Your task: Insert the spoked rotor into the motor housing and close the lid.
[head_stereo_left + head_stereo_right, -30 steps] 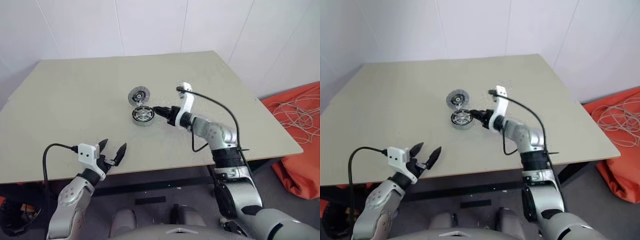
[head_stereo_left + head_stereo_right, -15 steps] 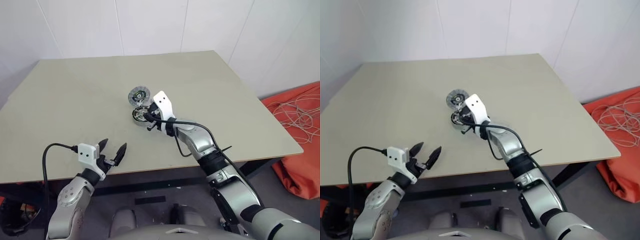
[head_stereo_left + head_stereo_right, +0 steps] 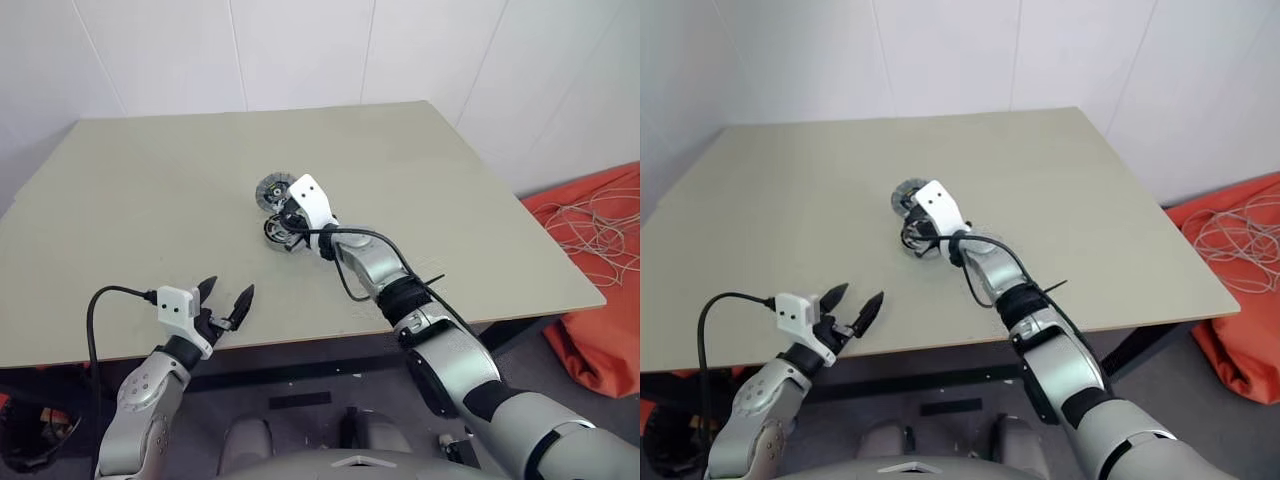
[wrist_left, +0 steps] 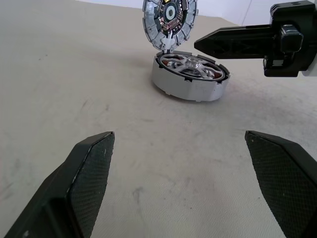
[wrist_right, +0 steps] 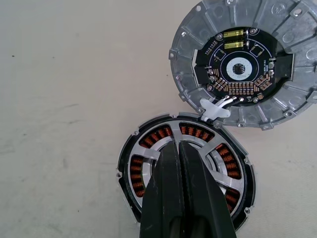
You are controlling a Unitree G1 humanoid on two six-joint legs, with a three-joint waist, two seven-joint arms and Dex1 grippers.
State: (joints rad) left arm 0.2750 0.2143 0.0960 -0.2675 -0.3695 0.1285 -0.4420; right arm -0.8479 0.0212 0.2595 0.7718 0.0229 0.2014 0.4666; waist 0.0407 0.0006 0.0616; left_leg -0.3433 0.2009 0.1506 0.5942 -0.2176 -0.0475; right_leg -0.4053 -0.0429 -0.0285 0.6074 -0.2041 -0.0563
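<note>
Over the middle of the beige tabletop (image 3: pixel 150 190), the right gripper (image 5: pixel 181 148) has its two black fingers pressed flat together, nothing between them, tips pointing over the hub of the spoked rotor (image 5: pixel 195 148), a silvery wheel with a few broad spokes. Whether the tips actually touch the hub I cannot tell. That rotor sits seated inside the motor housing (image 4: pixel 190 82), a short round pale-grey cylinder standing flat on the table, with copper-coloured windings (image 5: pixel 143 171) showing in the gaps between the spokes.

Just beyond the housing, touching its far rim, is the lid (image 5: pixel 247 64), a round silver-grey ribbed disc. It is open, its inner face turned up toward the wrist camera, showing a dark circuit board with small components around a pale ring at the centre. A small silver tab (image 5: pixel 215 108) with thin leads joins the lid's edge to the housing's rim. From the left wrist view the lid stands tilted up on edge behind the housing.

Nearer the front edge of the table, well apart from the parts, the left gripper (image 3: pixel 226 305) hangs with its black fingers spread wide and empty, pointing forward toward the housing. A black cable (image 3: pixel 100 305) loops from its white wrist block. Off to the right, on the floor, lies an orange cloth (image 3: pixel 600 260) with pale cord on it.
</note>
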